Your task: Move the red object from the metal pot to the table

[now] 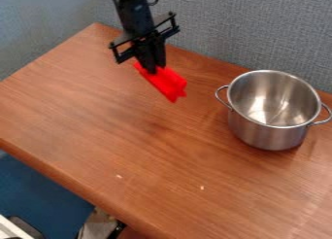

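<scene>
Gripper (151, 66), black, clamped on red rectangular block (163, 82); both left of stainless-steel pot (273, 109), well apart

From my remote seat, I can't read any writing in this camera view: I make out no word, label, brand, number or sign on any surface, from twelve o'clock right round the dial to eleven.
</scene>
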Robot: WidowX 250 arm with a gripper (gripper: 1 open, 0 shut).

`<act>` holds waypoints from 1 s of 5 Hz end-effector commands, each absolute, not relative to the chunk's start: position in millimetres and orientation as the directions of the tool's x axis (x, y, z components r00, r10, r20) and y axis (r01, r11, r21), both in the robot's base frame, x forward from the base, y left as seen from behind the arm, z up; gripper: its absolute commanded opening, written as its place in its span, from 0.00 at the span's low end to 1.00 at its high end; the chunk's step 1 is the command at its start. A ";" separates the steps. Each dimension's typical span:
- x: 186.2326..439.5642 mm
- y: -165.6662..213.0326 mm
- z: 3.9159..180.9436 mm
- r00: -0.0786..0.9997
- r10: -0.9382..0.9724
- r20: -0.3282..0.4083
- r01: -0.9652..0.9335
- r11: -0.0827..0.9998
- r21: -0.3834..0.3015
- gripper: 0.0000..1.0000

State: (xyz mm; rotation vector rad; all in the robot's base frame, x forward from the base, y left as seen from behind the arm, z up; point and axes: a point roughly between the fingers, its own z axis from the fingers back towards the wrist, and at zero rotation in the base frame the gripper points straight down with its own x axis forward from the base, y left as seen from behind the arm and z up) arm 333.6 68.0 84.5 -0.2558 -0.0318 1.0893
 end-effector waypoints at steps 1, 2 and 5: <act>319.6 71.4 91.1 0.466 0.884 -0.043 -0.856 0.438 -0.276 0.00; 306.7 65.0 98.7 0.471 0.881 -0.042 -0.852 0.442 -0.280 0.00; 309.0 79.3 131.2 0.503 0.864 -0.012 -0.826 0.477 -0.300 0.00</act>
